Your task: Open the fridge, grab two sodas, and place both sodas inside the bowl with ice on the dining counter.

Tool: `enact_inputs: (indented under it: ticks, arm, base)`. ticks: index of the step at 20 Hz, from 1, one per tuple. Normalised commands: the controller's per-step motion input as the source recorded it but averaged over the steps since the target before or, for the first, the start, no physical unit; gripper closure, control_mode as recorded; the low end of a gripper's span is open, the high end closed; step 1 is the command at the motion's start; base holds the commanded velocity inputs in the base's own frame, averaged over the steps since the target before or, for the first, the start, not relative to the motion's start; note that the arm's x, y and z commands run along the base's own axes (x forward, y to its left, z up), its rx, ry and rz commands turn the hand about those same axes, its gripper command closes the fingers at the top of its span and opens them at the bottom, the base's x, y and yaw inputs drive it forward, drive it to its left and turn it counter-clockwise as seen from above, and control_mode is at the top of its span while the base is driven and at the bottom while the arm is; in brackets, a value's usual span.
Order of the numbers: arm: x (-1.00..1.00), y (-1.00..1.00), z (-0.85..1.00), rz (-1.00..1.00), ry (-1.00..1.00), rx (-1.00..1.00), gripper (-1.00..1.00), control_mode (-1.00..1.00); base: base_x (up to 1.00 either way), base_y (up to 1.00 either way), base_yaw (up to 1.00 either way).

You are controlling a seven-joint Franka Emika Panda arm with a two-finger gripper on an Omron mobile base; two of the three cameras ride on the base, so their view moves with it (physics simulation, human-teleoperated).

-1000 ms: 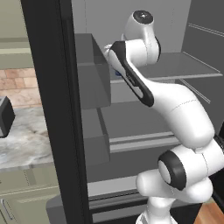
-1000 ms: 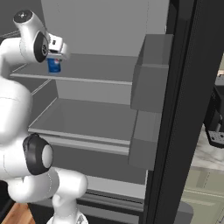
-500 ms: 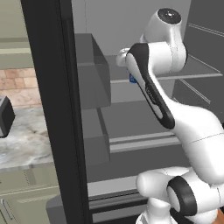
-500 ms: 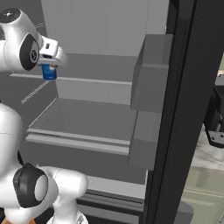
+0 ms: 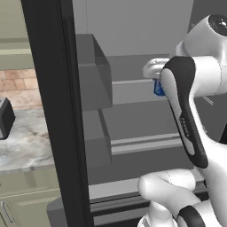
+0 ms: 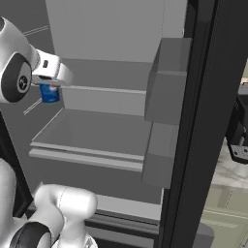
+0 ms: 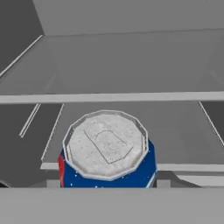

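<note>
One blue soda can (image 6: 49, 93) hangs in the tool (image 6: 48, 86) inside the open fridge (image 6: 111, 72), apparently gripped between part-open jaws, in front of the shelves, with clear room below and toward the fridge's front.

A glossy white robot arm (image 5: 195, 177) built of rounded, bulbous segments. Dark charcoal joint caps sit at its elbows, and a long black panel with faint small lettering runs along one link. Its hand housing is white.
</note>
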Motion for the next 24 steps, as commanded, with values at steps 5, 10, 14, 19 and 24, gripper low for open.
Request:
enact_inputs:
  ticks: [5, 10, 14, 19, 24]
  arm:
    - [-1.00, -0.45, -0.06, 0.00, -0.13, 0.03, 1.00, -1.00]
    - [-1.00, -0.25, -0.13, -0.02, -0.08, 0.01, 1.00, -1.00]
    - [-1.00, -0.06, -0.16, -0.03, -0.04, 0.00, 1.00, -1.00]
    - [-0.60, 0.00, -0.04, -0.01, -0.01, 0.00, 1.00, 1.00]
    - [0.00, 0.00, 0.00, 0.00, 0.00, 0.00, 1.00, 1.00]
  base:
    - [0.00, 0.00, 0.00]
    - [0.00, 0.00, 0.00]
    - [0.00, 0.00, 0.00]
    - [-0.40, 0.00, -0.01]
    - [-1.00, 0.00, -0.04]
